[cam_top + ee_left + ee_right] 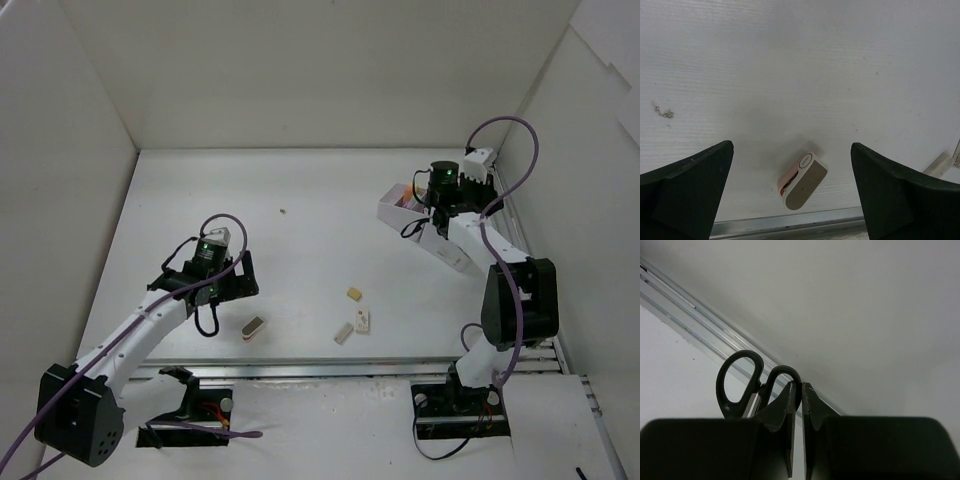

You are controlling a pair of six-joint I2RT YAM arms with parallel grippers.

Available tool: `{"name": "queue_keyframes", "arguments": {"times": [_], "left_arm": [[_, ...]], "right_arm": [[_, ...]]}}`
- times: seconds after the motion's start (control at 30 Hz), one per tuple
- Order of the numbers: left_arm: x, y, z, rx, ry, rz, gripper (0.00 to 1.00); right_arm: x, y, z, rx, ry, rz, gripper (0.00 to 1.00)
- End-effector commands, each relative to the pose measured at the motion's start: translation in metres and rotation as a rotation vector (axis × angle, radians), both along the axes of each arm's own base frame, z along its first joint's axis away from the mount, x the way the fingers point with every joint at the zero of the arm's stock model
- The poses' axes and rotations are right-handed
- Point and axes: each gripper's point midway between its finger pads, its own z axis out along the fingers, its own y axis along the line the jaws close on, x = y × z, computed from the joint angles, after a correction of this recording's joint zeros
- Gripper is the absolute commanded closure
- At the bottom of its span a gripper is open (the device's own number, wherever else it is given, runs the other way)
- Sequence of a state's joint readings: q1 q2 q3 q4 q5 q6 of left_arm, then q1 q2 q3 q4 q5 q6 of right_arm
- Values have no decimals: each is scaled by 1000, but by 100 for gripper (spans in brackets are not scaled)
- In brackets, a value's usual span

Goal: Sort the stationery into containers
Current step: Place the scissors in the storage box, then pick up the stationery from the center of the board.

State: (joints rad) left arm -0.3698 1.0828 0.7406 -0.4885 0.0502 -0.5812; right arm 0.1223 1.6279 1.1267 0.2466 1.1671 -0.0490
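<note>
A small beige and white block (pixel 802 180) with a pink side lies on the table near the front rail, also seen in the top view (pixel 253 326). My left gripper (pixel 791 150) hovers over it, open wide, a finger on each side and not touching it (pixel 225 298). My right gripper (pixel 801 387) is shut on one handle ring of the black-handled scissors (pixel 742 354). It hangs to the right of the white tray (pixel 392 208) at the back right (pixel 437 195). Three small beige erasers (pixel 354 294) (pixel 361 320) (pixel 344 334) lie in the middle front.
A metal rail (pixel 790 222) runs along the table's near edge just below the block. White walls enclose the table on the left, back and right. The tray sits close to the right wall. A pale eraser (pixel 940 162) shows at the left wrist view's right edge.
</note>
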Motion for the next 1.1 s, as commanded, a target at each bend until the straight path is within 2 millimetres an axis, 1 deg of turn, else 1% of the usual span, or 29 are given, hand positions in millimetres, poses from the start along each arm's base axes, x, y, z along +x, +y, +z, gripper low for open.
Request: {"name": "queue_keyframes", "arguments": {"times": [0.0,0.07,0.1,0.13,0.17,0.23,0.3,0.33,0.37,0.4,0.43,0.47,0.53,0.57,0.6,0.63,0.67,0.7,0.73,0.77,0.8,0.83,0.87,0.9,0.93,0.97,1.0,1.03,1.07], "left_arm": [[-9,-4,4,-40,10,16,0],[-14,-3,-1,-43,28,21,1],[-15,-4,-2,-48,31,24,0],[-17,-3,-3,-49,37,26,1],[-18,-3,-5,-49,42,28,1],[-19,-3,-4,-52,39,33,0],[-19,-7,-2,-64,28,17,1],[-18,-7,-1,-64,20,14,1],[-18,-7,1,-67,15,9,1],[-16,-9,3,-72,4,4,1],[-15,-10,4,-74,-2,-1,1],[-13,-11,6,-79,-11,-6,0],[-10,-13,9,-85,-26,-21,0],[-6,-15,13,-92,-44,-27,1],[-6,-17,14,-98,-44,-37,0],[-4,-19,16,-102,-54,-46,1],[-2,-21,20,-103,-68,-64,0],[1,-24,22,-112,-80,-78,0],[4,-25,25,-114,-89,-83,1],[5,-30,29,-118,-105,-108,0],[7,-32,29,-123,-107,-118,1],[9,-34,32,-127,-117,-129,0],[13,-38,37,-138,-138,-142,1],[12,-44,37,-146,-136,-172,0],[15,-46,42,-152,-148,-185,1],[16,-47,42,-150,-147,-189,1],[15,-50,43,-147,-151,-200,0],[16,-49,44,-144,-153,-199,1],[16,-48,44,-141,-152,-194,1]], "right_arm": [[2,4,30,-24,-151,-82,100],[4,10,23,-26,-142,-86,98],[4,13,20,-21,-147,-87,89],[0,15,13,-13,-133,-92,86],[-1,18,12,-12,-129,-91,84],[-4,23,8,1,-117,-74,74],[-8,28,10,11,-116,-49,65],[-10,32,11,16,-113,-34,56],[-14,34,17,29,-129,-19,53],[-14,36,18,50,-132,6,49],[-16,39,20,69,-141,27,48],[-16,46,24,119,-164,90,44],[-12,61,22,186,-152,206,37],[-7,81,18,277,-132,359,33],[-6,94,13,316,-108,444,21],[-6,108,12,352,-99,527,13],[-9,135,1,447,-70,681,2],[-12,153,-4,502,-62,758,2],[-19,173,-20,560,-31,835,2],[-25,200,-23,638,-16,952,2],[-29,216,-27,684,-22,995,2],[-37,238,-33,715,7,1062,2],[-44,256,-49,766,66,1119,2],[-51,270,-56,800,92,1150,2],[-61,289,-72,827,156,1194,2],[-70,302,-83,863,201,1225,2],[-77,310,-91,899,228,1217,2],[-88,322,-107,922,289,1220,2],[-94,323,-115,931,310,1191,2]]}}
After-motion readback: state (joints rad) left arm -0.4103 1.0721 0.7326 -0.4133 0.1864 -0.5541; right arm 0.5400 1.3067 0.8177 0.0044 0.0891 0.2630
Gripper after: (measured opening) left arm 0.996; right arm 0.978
